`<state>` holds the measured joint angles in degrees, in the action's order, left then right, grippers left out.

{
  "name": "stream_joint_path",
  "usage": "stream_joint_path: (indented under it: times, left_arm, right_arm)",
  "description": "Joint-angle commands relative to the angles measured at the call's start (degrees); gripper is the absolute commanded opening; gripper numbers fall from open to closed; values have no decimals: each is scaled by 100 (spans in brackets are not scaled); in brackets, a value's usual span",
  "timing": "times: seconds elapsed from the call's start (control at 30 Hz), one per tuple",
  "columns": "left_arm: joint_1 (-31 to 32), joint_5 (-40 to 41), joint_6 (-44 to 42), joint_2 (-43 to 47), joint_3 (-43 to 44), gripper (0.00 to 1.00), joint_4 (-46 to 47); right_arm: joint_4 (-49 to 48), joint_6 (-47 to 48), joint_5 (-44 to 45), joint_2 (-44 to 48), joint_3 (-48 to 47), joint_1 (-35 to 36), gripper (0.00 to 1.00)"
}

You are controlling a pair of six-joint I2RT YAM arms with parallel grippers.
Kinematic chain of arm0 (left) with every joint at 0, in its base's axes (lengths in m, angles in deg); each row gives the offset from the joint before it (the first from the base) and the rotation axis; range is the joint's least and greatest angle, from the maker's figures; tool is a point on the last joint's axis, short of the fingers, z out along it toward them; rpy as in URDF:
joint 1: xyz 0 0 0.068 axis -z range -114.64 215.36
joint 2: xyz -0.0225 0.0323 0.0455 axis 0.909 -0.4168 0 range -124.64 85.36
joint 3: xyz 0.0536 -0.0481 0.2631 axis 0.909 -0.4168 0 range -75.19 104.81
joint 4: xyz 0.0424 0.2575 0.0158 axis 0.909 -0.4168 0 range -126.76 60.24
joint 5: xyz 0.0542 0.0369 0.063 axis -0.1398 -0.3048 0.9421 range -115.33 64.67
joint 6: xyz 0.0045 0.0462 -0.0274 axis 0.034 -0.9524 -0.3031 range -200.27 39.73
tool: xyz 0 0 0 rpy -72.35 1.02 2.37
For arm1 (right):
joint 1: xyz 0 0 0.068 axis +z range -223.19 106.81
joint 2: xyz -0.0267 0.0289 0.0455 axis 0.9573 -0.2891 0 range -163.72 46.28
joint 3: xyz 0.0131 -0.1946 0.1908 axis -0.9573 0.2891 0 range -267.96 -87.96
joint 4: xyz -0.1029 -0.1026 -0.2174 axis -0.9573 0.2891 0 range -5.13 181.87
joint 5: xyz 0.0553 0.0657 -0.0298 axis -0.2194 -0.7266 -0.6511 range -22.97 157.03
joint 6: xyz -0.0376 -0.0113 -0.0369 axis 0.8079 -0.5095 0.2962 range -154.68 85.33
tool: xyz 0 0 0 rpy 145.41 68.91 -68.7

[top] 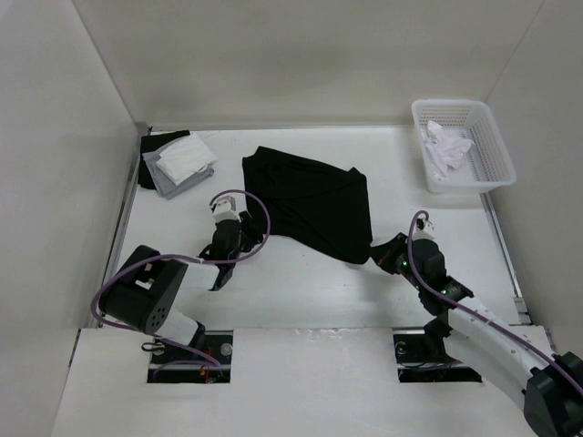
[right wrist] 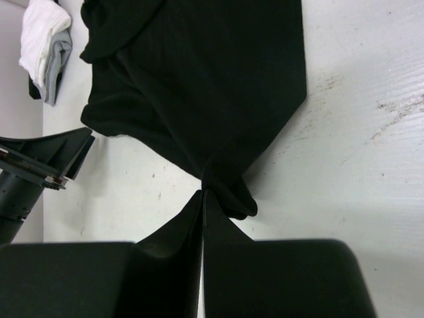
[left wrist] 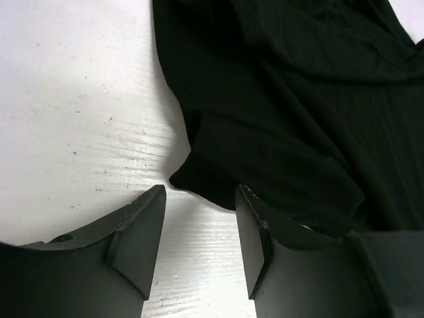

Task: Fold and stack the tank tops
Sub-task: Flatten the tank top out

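Presently, right gripper [right wrist: 202, 193]: jaws together, clamped on the near right corner of the black top [right wrist: 199, 79], low over the worktop [right wrist: 358, 152]. Left gripper [left wrist: 199, 195]: jaws apart, holding nothing, set low just short of the top's near left corner. Corner lying just ahead of the fingertips, not yet pinched.

Progress, judged from the layout:
- Done: stack [top: 178, 164] at the far left corner, a folded white top [top: 189, 155] over a folded grey one [top: 160, 179]. Dark cloth showing beneath and behind; cannot tell whether a further folded top.
- In hand: black top, mid-worktop, well apart from the stack, spread mostly flat with slack wrinkles and layers overlapping near the left corner. Fold unfinished at best; not stacked.
- Left: close the left gripper on the free corner, carry both near corners over toward the far edge, fold down to stack size, place on the stack. Then fetch the crumpled white cloth [top: 448, 146] from the basket [top: 499, 164] at the far right, probably another top; number of pieces inside not readable.

Roughly midway, then, or a little past.

Worktop: white, flat, faint wood grain, light scuffs and specks near both grippers. Likely enough friction to drag thin cloth into creases, so lift rather than slide. Plain pale walls [top: 301, 64] on three sides, close in; arm bases at the near edge.
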<state>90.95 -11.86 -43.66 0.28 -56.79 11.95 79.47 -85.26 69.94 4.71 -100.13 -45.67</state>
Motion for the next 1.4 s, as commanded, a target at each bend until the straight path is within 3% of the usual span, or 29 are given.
stream_joint_path:
  times: [0.0,0.27,0.5,0.7,0.87,1.1,1.23,1.37]
  left_arm:
    - [6,41,-207,-275,283,45,346]
    - [-23,67,-217,-617,500,43,372]
    - [-28,45,-223,-622,552,20,327]
    - [30,94,-84,-10,358,19,-154]
    - [56,120,125,943,239,11,-972]
    - [118,120,348,3227,552,3,-2782]
    - [81,151,391,4535,1483,2,-4049]
    - [47,390,383,5300,2997,2,-4764]
  right_arm:
    - [-453,119,-86,-59,-73,73,3]
    - [-463,128,-115,-37,-49,81,3]
    - [-506,176,-142,-132,-84,68,3]
    - [-515,180,-142,-124,-67,81,3]
    - [-446,180,-138,-15,-136,85,1]
    - [421,486,48,666,-898,196,0]
    - [1275,945,443,1105,-1992,243,0]
    - [1991,1570,1018,1222,-3800,446,0]
